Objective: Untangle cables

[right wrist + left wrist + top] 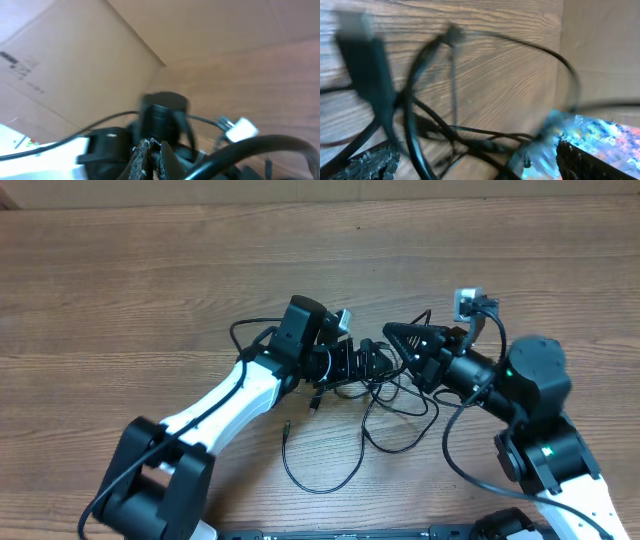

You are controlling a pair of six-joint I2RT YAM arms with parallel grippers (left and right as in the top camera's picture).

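Status: untangling barely begun, judging by the cables [388,395] lying knotted on the table [150,280] between both arms; separation of all cords outstanding. Left gripper [378,362]: fingers [367,165] spread wide, straddling cords, gripping none. Right gripper [392,332]: fingers [142,155] pressed shut; pinched cord not discernible.

The brown wood-grain table [150,280], lying under both claws, is presenting a matt, finely streaked wooden face. The thin black cables [408,115], lying ahead of the left claw [385,362], are showing a smooth, slightly glossy plastic jacket. The black finger pads [370,162] of that claw are showing a rough, grainy, matt texture. The right claw [392,333] is appearing as matt black plastic. Behind the left claw, the white arm shell [240,395] is reflecting light as smooth, glossy plastic. Beyond the right claw, the tan cardboard wall [75,65] is looking dull and papery.
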